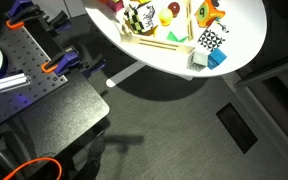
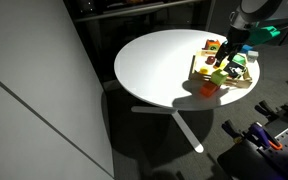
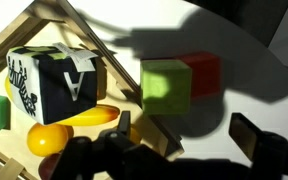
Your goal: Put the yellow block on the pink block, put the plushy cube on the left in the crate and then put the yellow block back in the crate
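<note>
In the wrist view the gripper (image 3: 179, 150) is hanging with its fingers (image 3: 252, 138) spread apart and gripping nothing. The yellow block (image 3: 166, 88) is sitting straight ahead of the gap between them, just outside the crate (image 3: 84, 28), past its corner slat. The block is looking near-cubic, so no long axis is mattering, and its faces are lying roughly square to the line between the fingers. It is touching the pink block (image 3: 208, 72), which is peeking out on the side away from the crate. Whether it is resting on top or merely beside, I cannot tell. Behind the crate's slats, seemingly inside, the plushy cube (image 3: 52, 85) is sitting next to an orange-yellow toy (image 3: 79, 122). An exterior view is adding what the wrist is missing: the arm (image 2: 246, 18) is reaching down over the crate's end of the round white surface (image 2: 154, 65). Only the wrist view is showing the fingers' spread.
</note>
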